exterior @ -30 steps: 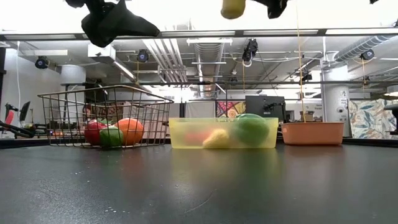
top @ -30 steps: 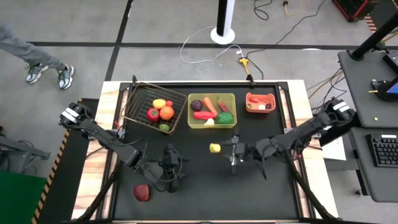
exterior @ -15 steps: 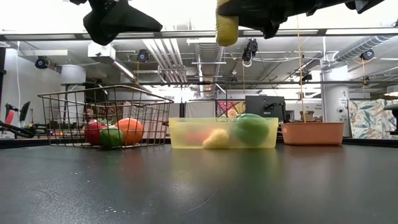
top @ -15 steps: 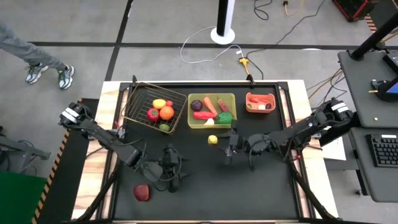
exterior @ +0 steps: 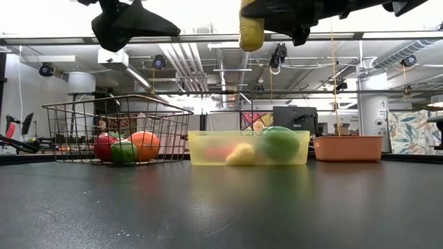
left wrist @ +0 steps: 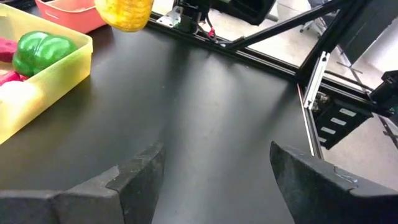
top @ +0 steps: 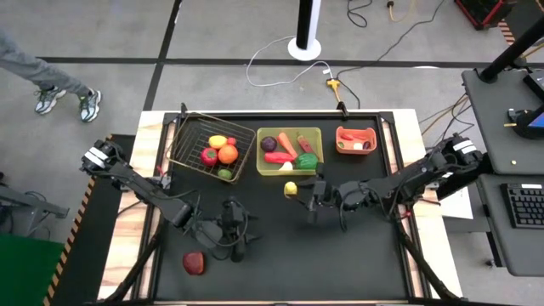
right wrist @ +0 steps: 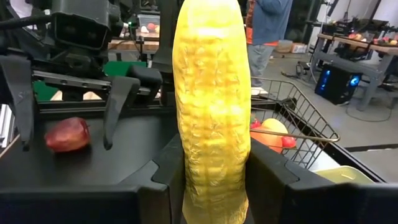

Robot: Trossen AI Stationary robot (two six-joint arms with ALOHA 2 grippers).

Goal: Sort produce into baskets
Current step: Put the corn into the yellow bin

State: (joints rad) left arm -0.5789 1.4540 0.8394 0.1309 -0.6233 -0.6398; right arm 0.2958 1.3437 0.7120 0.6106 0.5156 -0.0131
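A yellow corn cob (top: pixel 291 189) hangs in the air just in front of the yellow-green tray (top: pixel 314 167), with my right gripper (top: pixel 304 195) shut on it. Other produce lies in that tray, in the wire basket (top: pixel 183 149) and in the salmon bin (top: pixel 356 149). A red apple (top: pixel 194 263) rests on the table at the near left. My left gripper (top: pixel 238 228) stands open above the table, right of the apple, with nothing between its fingers (left wrist: pixel 137 177). My right gripper pinches the corn cob between its two fingers, one on each long side (right wrist: pixel 186 177). The fingers come level from the table's right and lie across the cob. The cob stands about upright, lifted high clear of the table (exterior: pixel 250 33).
The three containers stand in a row along the table's far edge. A bare dark tabletop (top: pixel 340 255) spreads across the near middle and right. A person's legs (top: pixel 51 89) show on the floor beyond the table's far left.
My right gripper has carried the corn cob a short way toward the table's far left, closer to the yellow-green tray's near edge, rolling a little. The cob stays clear of the table.
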